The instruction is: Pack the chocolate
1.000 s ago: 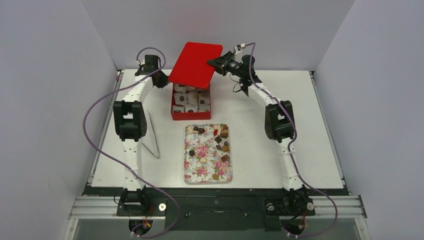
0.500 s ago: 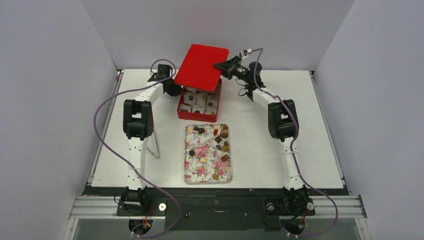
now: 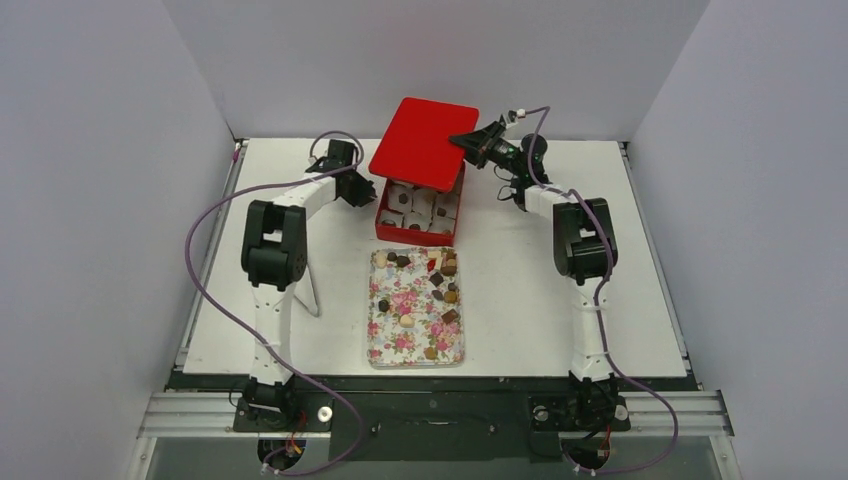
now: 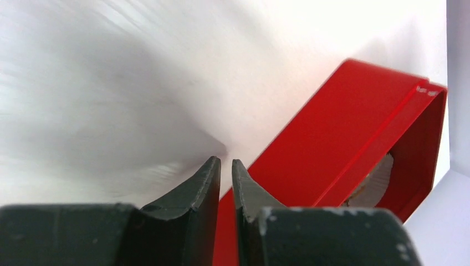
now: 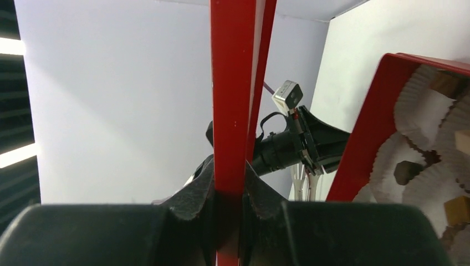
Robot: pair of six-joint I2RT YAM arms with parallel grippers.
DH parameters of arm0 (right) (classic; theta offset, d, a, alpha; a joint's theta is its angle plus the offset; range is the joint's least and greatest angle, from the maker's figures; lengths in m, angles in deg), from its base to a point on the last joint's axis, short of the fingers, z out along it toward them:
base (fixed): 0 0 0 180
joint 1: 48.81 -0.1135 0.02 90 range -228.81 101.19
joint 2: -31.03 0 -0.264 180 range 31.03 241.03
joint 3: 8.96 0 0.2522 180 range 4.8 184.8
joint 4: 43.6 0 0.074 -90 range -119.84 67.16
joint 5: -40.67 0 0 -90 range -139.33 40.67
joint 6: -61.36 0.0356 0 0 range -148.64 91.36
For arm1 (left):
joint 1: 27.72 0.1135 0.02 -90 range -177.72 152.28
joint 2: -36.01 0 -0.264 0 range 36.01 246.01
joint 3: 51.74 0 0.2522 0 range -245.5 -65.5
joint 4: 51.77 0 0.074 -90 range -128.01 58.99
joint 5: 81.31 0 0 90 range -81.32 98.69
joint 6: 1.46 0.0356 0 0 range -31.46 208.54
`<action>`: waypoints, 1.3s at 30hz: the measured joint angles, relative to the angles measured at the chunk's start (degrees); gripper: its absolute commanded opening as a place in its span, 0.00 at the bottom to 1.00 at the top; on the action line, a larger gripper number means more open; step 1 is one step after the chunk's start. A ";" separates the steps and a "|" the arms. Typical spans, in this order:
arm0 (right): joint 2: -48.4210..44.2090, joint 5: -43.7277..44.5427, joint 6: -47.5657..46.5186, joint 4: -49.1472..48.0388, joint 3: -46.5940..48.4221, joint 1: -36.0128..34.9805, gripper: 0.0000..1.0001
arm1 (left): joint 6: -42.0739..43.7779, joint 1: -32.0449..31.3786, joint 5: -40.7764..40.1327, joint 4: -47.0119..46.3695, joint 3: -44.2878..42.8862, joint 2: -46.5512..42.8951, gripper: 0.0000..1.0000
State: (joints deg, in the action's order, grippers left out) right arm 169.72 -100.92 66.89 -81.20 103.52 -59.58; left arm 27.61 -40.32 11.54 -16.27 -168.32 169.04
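Observation:
Several chocolate pieces (image 3: 441, 280), brown, tan and red-wrapped, lie on the floral tray (image 3: 400, 335). Behind it stands the red box (image 3: 415, 238), its white paper cups (image 3: 420, 208) holding a few pieces (image 5: 406, 172). My right gripper (image 3: 470, 143) is shut on the edge of the red lid (image 3: 422, 143), which hangs tilted over the box's back half. In the right wrist view the lid's rim (image 5: 230, 111) runs between the jaws of the right gripper (image 5: 228, 183). My left gripper (image 3: 362, 190) (image 4: 225, 163) is shut and empty, its tips at the box's left wall (image 4: 343, 138).
A thin white stand (image 3: 305, 290) leans beside the left arm on the white table (image 3: 520, 300). Grey walls close in the back and both sides. The left arm's wrist (image 5: 288, 147) shows past the lid in the right wrist view.
The box, the lid and both grippers have shifted to the right. The left gripper stayed at the box's left side while the right gripper carried the lid along above it.

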 measured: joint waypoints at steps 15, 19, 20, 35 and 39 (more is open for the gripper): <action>-2.89 -4.72 -12.90 14.40 1.77 -1.57 0.00 | 8.15 7.41 -5.14 2.51 4.46 -11.37 0.11; -2.86 -4.81 -17.09 20.17 3.58 -2.58 0.00 | 9.60 6.97 -3.37 3.02 3.78 -11.30 0.09; -2.86 -4.81 -18.16 21.62 3.91 -2.80 0.00 | 9.88 6.88 -2.82 3.26 3.45 -11.23 0.08; 0.83 -4.81 -27.50 35.63 5.20 -3.19 0.00 | 12.59 3.63 0.11 6.27 -5.31 -5.35 0.08; 0.83 -5.07 -28.33 35.36 5.20 -3.21 0.00 | 13.20 2.29 0.07 7.45 -7.19 -3.37 0.07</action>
State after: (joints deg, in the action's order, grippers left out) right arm 170.55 -105.99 38.56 -45.83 108.72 -62.79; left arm 40.81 -38.02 11.60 -8.82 -175.51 165.67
